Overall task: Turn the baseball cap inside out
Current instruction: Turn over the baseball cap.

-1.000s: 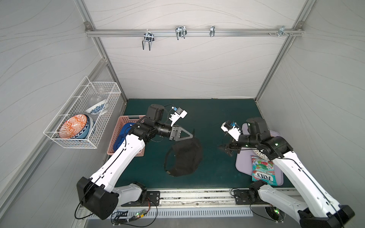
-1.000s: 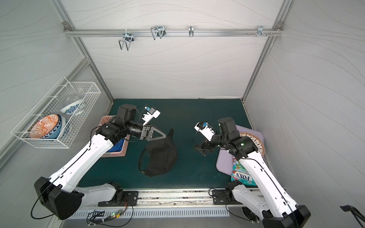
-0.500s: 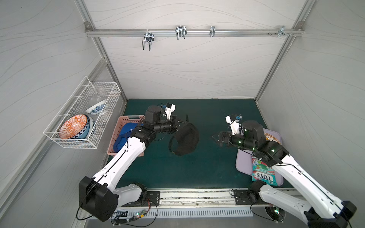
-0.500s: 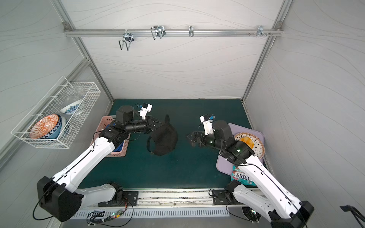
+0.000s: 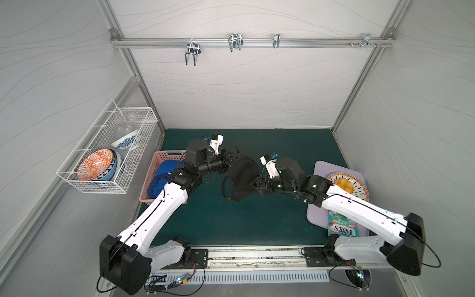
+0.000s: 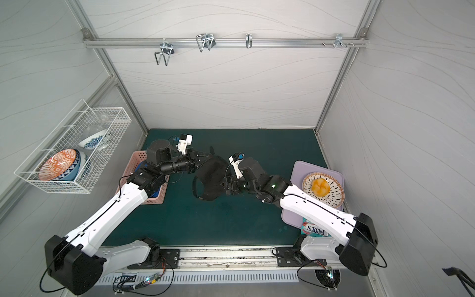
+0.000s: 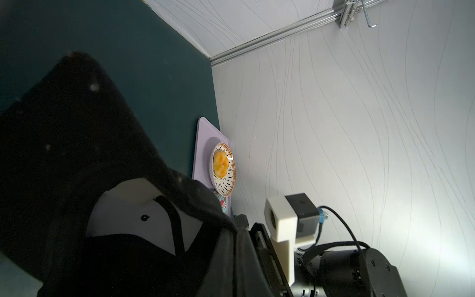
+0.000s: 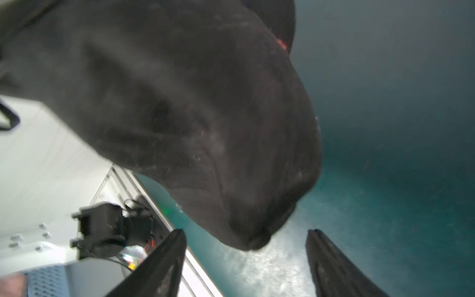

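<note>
The left gripper [image 5: 232, 161] stays clamped on the cap [image 5: 241, 177], holding it up over the mat [image 5: 282, 149] at mid-table, much as half a second ago. The right gripper [image 5: 257, 184], then well apart from it, has now come up to the crown. Its fingers [image 8: 164, 262] stand apart on either side of the bulge, seemingly not yet touching it.

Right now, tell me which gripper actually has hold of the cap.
The left gripper: it is shut on the black cap. The right gripper is open, its fingers apart either side of the crown.
</note>
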